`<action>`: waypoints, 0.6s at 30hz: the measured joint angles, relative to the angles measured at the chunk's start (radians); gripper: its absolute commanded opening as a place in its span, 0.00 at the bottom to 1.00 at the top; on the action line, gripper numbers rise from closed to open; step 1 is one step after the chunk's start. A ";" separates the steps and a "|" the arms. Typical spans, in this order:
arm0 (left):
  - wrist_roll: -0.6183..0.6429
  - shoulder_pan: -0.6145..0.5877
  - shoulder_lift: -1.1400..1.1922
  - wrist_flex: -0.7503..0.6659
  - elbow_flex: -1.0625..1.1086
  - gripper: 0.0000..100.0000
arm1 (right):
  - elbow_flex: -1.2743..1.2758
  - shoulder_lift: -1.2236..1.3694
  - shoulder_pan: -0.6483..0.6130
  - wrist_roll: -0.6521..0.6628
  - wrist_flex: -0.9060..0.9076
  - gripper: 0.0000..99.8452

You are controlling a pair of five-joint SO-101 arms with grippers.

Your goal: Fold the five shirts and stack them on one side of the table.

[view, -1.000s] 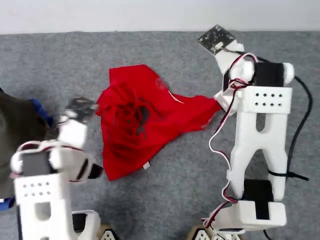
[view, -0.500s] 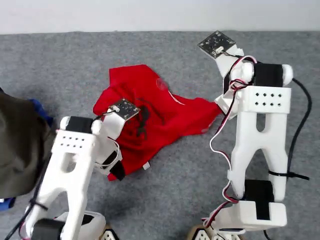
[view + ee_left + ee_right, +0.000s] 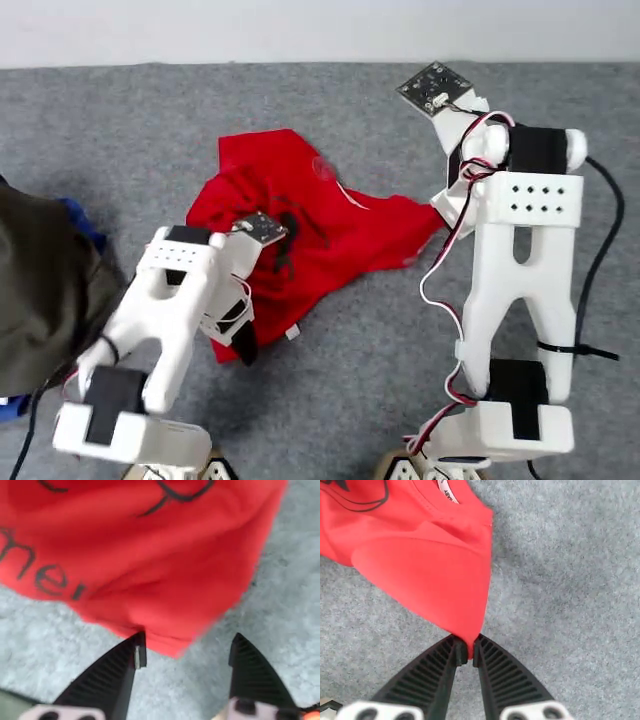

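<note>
- While I'm reading the high view, the red shirt (image 3: pixel 300 235) is lying crumpled near the middle of the grey table (image 3: pixel 370 400), with its black print facing up.
- The shirt is stretching out to a point at its 3 o'clock end and bunching up toward 9 o'clock.
- My right gripper (image 3: pixel 468 652) is sitting at that 3 o'clock point and clamping the fabric corner, with almost no gap between the fingers.
- That corner is lifted off the table.
- My left gripper (image 3: pixel 189 642) is hovering at the shirt's hem, at about 7 o'clock, with its jaws spread wide and nothing held between them.
- One fingertip (image 3: pixel 127 665) is sitting right at the hem edge. The other is hanging over bare table just beside the fabric.
- A fold of the hem is bulging into the gap between the two fingers.
- A neck label (image 3: pixel 449 491) is showing white at the collar, near the corner I'm clamping.
- A small white tag (image 3: pixel 292 332) is sticking out of the hem at about 6 o'clock, just beside my left gripper.
- A dark garment pile (image 3: pixel 40 290) is sitting at the table's 9 o'clock edge, with blue fabric (image 3: pixel 85 228) peeking out from under it.
- My left arm is standing between that pile and the red shirt, and the two aren't touching.
</note>
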 measured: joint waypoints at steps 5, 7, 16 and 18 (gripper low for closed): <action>0.002 0.003 0.118 -0.069 -0.011 0.11 | 0.000 0.000 0.002 0.000 0.000 0.01; 0.002 0.009 0.144 -0.072 -0.020 0.06 | 0.000 0.000 0.014 0.000 0.000 0.01; 0.002 0.015 0.137 -0.071 -0.029 0.01 | 0.000 -0.009 0.103 0.000 0.000 0.01; 0.002 0.015 0.094 -0.049 -0.026 0.01 | 0.000 -0.038 0.106 0.000 0.000 0.01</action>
